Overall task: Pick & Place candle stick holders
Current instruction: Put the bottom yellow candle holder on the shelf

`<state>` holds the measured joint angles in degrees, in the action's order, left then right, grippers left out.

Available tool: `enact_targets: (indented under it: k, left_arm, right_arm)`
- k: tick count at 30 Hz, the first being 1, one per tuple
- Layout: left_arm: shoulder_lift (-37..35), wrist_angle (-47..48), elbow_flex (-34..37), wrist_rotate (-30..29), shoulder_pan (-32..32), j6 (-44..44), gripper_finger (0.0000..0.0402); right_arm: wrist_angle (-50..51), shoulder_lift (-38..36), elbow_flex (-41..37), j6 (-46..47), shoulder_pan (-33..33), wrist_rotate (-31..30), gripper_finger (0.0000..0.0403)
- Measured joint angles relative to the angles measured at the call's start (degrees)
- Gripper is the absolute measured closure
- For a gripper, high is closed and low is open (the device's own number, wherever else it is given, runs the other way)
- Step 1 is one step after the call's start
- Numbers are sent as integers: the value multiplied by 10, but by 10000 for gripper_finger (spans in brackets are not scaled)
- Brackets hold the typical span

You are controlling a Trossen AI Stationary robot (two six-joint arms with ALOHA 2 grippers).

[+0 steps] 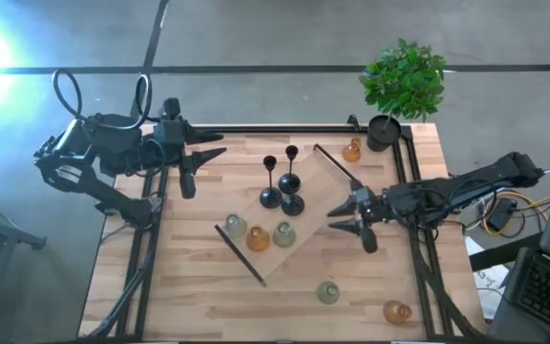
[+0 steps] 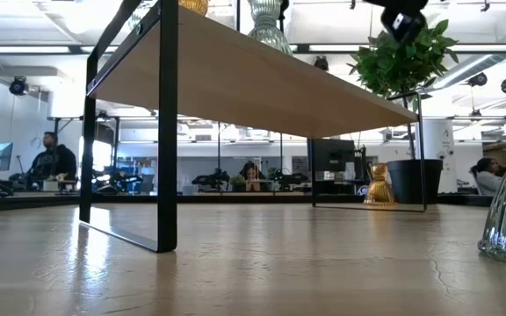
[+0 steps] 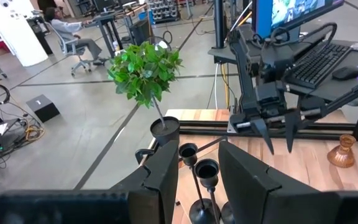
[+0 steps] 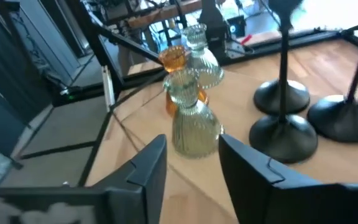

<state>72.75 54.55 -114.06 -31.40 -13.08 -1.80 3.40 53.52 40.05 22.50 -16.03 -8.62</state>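
A raised wooden shelf (image 1: 299, 215) with a black frame stands slantwise mid-table. Black stemmed holders (image 1: 292, 182) and three glass holders, pale green (image 1: 284, 233), amber (image 1: 258, 238) and pale green (image 1: 236, 226), stand on it. An amber holder (image 1: 352, 150), a green one (image 1: 327, 292) and an amber one (image 1: 396, 311) stand on the table. My right gripper (image 1: 337, 220) is open at the shelf's right side, facing the pale green holder (image 4: 194, 124); it also shows in its wrist view (image 4: 191, 142). My left gripper (image 1: 203, 170) is open at the far left, facing the black holders (image 3: 207, 171).
A black pot with a green plant (image 1: 404, 86) stands at the table's far right corner. The table's black frame rails (image 1: 413, 182) run along its edges. A laptop and cables (image 1: 542, 287) lie off the table's right side. People sit in the room behind (image 2: 55, 158).
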Motion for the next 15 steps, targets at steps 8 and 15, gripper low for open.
enact_targets:
  k: [8,15]
  left_arm:
    - [0,1,0,0,0,0,282]
    - [0,13,0,0,0,0,282]
  right_arm:
    - [89,-55,0,77,-3,24,339]
    - [138,-81,0,114,-3,29,384]
